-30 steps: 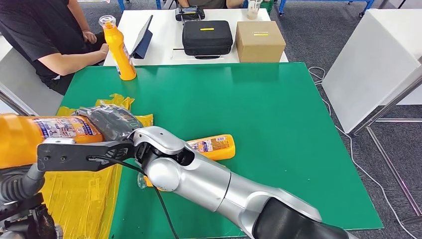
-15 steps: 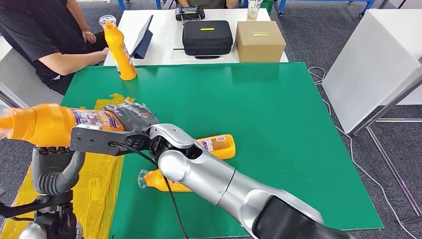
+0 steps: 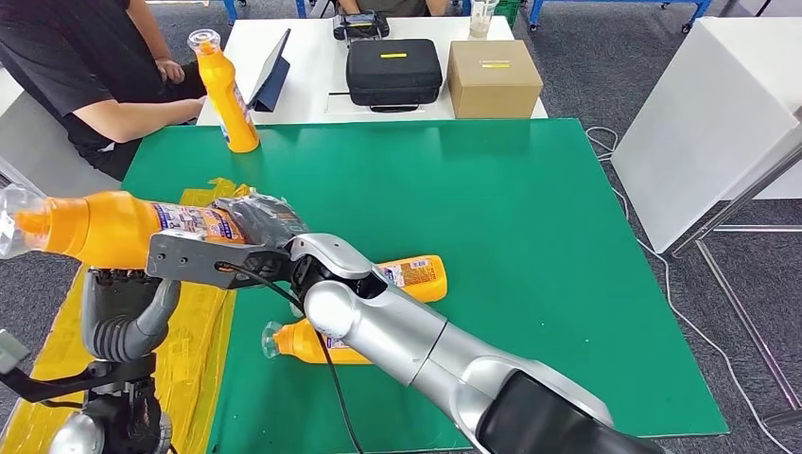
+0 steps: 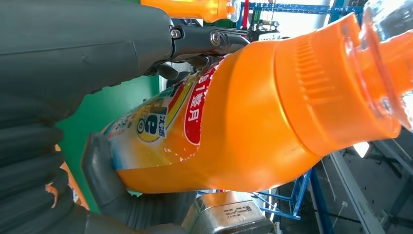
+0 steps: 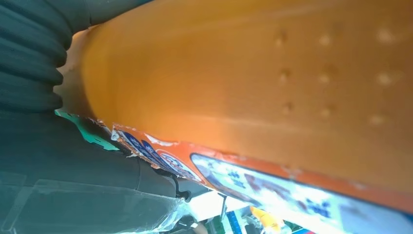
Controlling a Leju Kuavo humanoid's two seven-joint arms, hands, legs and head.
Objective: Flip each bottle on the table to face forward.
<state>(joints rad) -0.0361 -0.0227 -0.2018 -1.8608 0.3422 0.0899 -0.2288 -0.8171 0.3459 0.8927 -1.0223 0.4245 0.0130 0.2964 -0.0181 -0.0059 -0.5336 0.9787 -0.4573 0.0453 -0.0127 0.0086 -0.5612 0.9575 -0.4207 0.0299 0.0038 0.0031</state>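
At the left of the frame the right hand [image 3: 253, 222] grips the held bottle [image 3: 113, 230] sideways above the green surface [image 3: 530, 246], presumably to turn its label; the left hand [image 3: 115, 307] is open beneath, supporting it. Another bottle [image 3: 317, 342] lies lower centre.

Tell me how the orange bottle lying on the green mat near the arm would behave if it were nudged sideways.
The lying bottle looks rounded along its body, so a sideways nudge would probably roll it over the smooth green mat. Its narrow neck would likely make it curve rather than roll straight. The glossy plastic and label may slip somewhat under fingers.
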